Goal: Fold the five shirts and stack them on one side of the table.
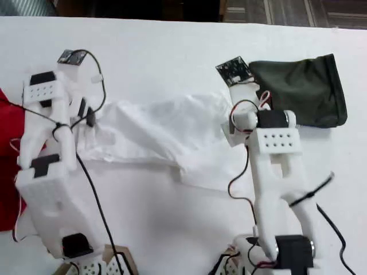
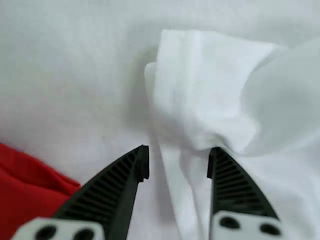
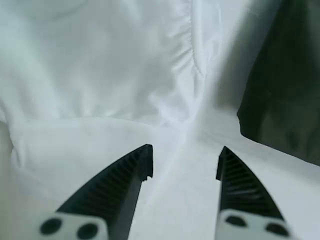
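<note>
The white counter (image 1: 172, 40) carries everything directly. The white shirt (image 1: 166, 134) is spread crumpled across the middle of it, stretched between the two arms, likely because each arm works one end of the cloth for a fold. The dark green shirt (image 1: 304, 89) lies flat toward the far right, its near edge just beside the white fabric; it looks neatly folded and may mark the stacking side, though that is a judgement. The red shirt (image 1: 7, 143) sits at the left edge, partly off view and beside the left arm's base – apparently waiting its turn. The left claw (image 2: 177, 165) stands open over the white shirt's left end, with a doubled edge of cloth lying just ahead of the gap between its jaws, gripping nothing. The right claw (image 3: 184, 165) is likewise open and unloaded, poised over a seam of the white shirt close to the dark green one – a placement that suits pinching that end.
</note>
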